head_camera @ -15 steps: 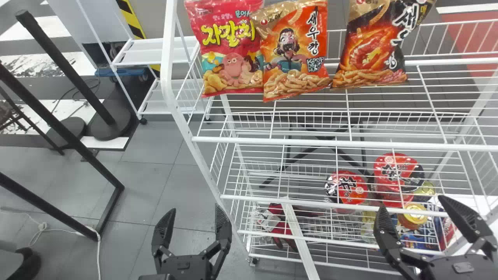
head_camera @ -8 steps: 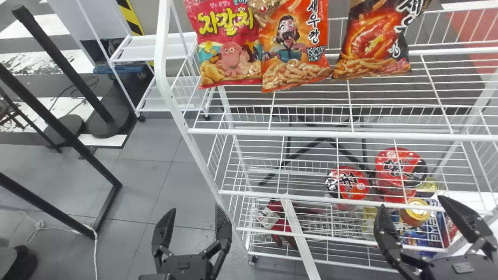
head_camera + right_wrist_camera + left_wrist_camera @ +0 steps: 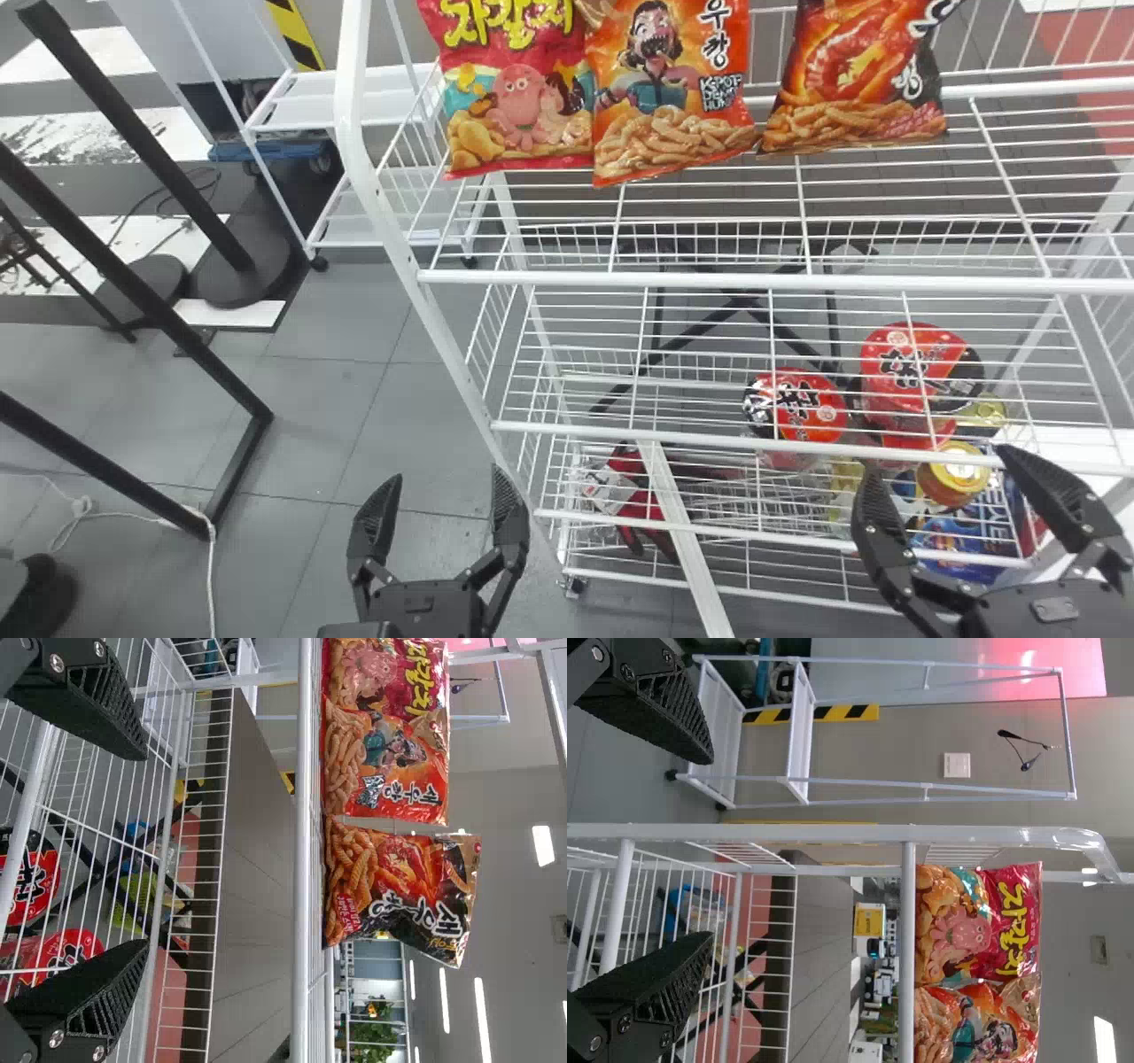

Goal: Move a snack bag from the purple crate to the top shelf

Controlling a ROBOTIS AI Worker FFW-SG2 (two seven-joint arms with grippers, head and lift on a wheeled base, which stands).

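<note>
In the head view my left gripper stands open and holds nothing, left of the white rack. My right gripper is open and empty before the rack's lower right part. On the top shelf stand a pink snack bag, an orange snack bag and a black-and-orange snack bag. The left wrist view has the left gripper facing the rack, the pink bag beyond. In the right wrist view, the right gripper is apart from the black-and-orange bag.
Red-lidded cups, a yellow-lidded can and red packages lie in the rack's lower levels. A black metal frame stands at the left, and a smaller white rack behind. Grey floor lies between.
The rack and its bags have slid upward in the head view and look slightly larger. Both grippers keep their places in that view, still open.
</note>
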